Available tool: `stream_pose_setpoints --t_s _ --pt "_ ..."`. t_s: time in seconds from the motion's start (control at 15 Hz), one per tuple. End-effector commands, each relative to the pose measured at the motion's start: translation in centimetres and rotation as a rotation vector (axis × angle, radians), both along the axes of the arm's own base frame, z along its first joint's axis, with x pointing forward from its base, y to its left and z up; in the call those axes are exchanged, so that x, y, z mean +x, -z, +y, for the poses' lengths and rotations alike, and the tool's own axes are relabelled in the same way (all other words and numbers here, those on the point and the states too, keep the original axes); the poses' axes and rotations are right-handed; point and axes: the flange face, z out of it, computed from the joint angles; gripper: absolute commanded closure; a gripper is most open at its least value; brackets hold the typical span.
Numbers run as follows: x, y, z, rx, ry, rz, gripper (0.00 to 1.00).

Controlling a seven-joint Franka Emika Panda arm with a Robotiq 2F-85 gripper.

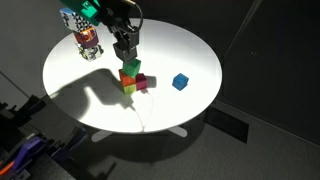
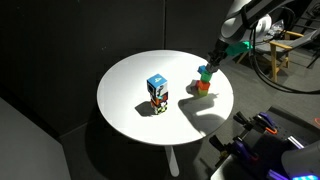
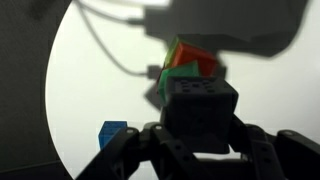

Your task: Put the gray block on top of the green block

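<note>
On a round white table (image 1: 190, 50), the gripper (image 1: 124, 50) has its jaws pinching the gray block (image 3: 200, 100) right over the cluster holding the green block (image 1: 131, 78); pickup looks done, while setting it down and letting go seem to remain.

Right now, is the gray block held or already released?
Held: the wrist view shows the gray block clamped in the gripper, not yet released.

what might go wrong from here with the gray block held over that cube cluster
1. The green block sits on top of the orange cube, above the magenta cube; the fingers could knock them while lowering.
2. The gray block, gripped above the cluster, may land off-centre and topple when released.
</note>
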Motion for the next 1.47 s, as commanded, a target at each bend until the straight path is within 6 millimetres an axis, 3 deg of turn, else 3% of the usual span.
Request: stream_pose_setpoints --t_s 0.0,1.4 --pt "0.8 -0.1 0.3 0.01 -0.003 -0.005 0.72" --pt "2.2 1.9 0.8 0.014 -0.021 0.023 0.72"
